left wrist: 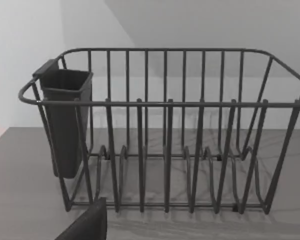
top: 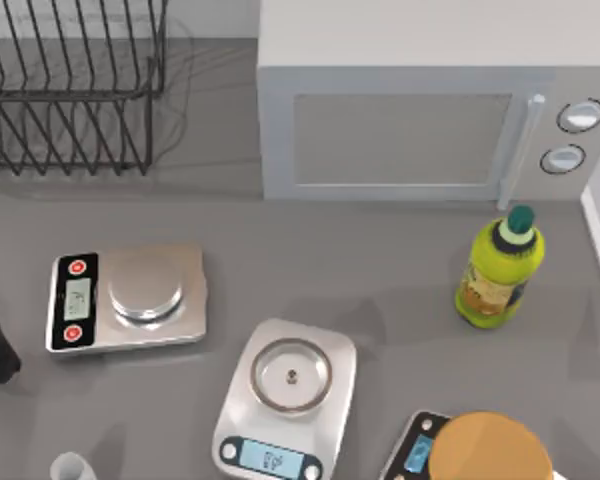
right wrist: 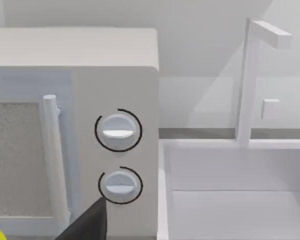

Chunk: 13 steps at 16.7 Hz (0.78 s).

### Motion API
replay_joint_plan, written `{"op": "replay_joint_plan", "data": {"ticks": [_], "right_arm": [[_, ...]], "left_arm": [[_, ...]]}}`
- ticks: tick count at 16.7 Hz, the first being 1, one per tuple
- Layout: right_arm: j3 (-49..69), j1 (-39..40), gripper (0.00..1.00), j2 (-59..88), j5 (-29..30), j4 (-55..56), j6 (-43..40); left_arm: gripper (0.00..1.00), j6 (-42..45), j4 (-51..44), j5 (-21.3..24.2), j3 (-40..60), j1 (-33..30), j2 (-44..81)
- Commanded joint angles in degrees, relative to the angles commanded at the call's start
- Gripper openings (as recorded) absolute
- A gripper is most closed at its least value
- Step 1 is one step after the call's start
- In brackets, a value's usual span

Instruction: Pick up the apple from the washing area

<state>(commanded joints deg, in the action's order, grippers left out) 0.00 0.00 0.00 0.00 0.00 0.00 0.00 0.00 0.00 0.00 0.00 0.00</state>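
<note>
A: Why does the right arm's camera face the microwave [right wrist: 75,130] and the white sink basin [right wrist: 240,200] beside it?

B: Presumably to search the washing area. I see no apple in the basin part visible, so its position relative to either gripper cannot be given.

A: Finger state?

B: Cannot tell for either gripper. The left arm's camera faces the dish rack [left wrist: 165,150]

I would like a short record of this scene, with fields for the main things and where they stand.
rack: wire dish rack, far left of table, dark cup on its wall
microwave: microwave, far side, door shut, two knobs
bottle: yellow-green bottle, upright, in front of microwave
scales: three scales; middle one has a bare pan
disc: tan-orange disc lies on the right scale
sink: white sink, right of microwave
</note>
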Motion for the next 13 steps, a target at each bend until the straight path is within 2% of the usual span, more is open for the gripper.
{"op": "replay_joint_plan", "data": {"ticks": [13], "right_arm": [[0.5,-0.1,1.0,0.6,0.0,-0.4,-0.1]], "left_arm": [[1.0,0.0,0.0,0.0,0.0,0.0,0.0]]}}
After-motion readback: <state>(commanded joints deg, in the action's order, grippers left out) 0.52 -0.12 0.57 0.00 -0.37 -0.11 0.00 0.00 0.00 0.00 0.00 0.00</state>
